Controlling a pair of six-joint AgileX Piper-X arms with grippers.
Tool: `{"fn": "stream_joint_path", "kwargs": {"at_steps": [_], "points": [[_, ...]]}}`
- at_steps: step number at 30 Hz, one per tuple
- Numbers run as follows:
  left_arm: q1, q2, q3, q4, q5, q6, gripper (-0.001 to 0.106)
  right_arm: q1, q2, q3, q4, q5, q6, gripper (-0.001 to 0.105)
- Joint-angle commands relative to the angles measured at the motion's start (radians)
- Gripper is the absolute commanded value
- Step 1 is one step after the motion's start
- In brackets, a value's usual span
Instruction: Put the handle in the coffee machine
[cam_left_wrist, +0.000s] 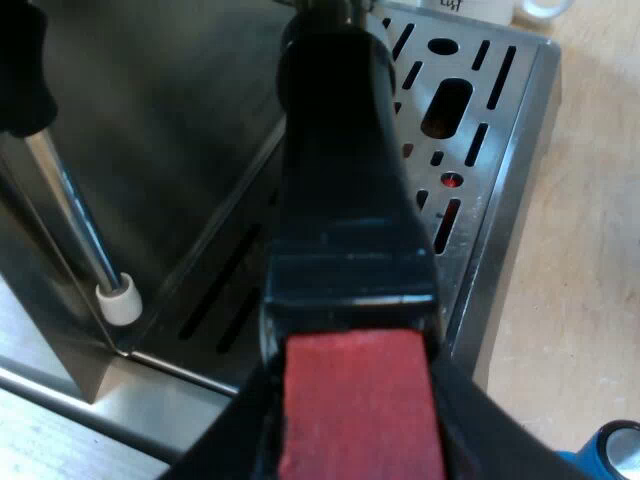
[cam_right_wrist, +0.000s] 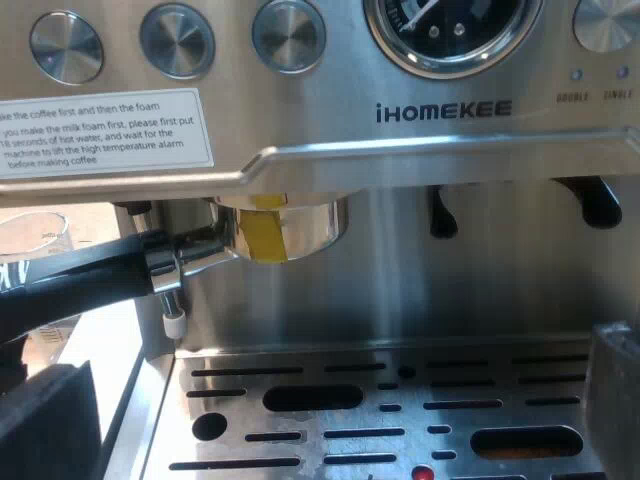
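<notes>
Holding the handle (cam_left_wrist: 350, 200) is your left gripper (cam_left_wrist: 360, 435): its fingers (cam_left_wrist: 490, 430) are closed on both sides of the red end (cam_left_wrist: 360, 400), so the grip is at the tail of the handle, not near the metal part. From the fingers the handle runs straight away, over the tray (cam_left_wrist: 500, 130), toward the machine (cam_right_wrist: 450, 270).

In the right wrist view you see the other end. The metal cup (cam_right_wrist: 290, 228) of the holder sits up in its place under the machine's front panel; I cannot tell if it is fully seated. The long axis of the handle lies level and goes sideways along the machine's front, toward the wand (cam_right_wrist: 174, 322) and the glass (cam_right_wrist: 30, 250), not straight out from the front. I judge that this is the entry position and the lock is not yet made.

So the coming move turns on one thing: the handle must swing in a level arc around the cup until it points straight out from the machine. The left gripper is the one for it, because it has the handle. Your right gripper (cam_right_wrist: 330, 400) faces the machine above the tray, its fingers wide apart with nothing between them, well apart from the handle. Press the cup upward during the swing, otherwise it can drop out
</notes>
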Motion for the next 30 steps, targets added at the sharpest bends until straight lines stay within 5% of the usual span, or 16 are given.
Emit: {"fn": "stream_joint_path", "kwargs": {"at_steps": [1, 27, 30], "points": [[-0.003, -0.008, -0.014, -0.020, 0.079, 0.006, 0.000, -0.005, 0.000, 0.001, 0.004, 0.014, -0.010, 0.102], [-0.003, -0.008, -0.087, 0.093, 0.192, 0.011, 0.000, -0.005, 0.000, 0.001, 0.004, 0.014, -0.010, 0.102], [-0.003, -0.008, -0.087, 0.140, 0.201, 0.071, 0.000, -0.005, 0.000, 0.001, 0.004, 0.014, -0.010, 0.102]]}}
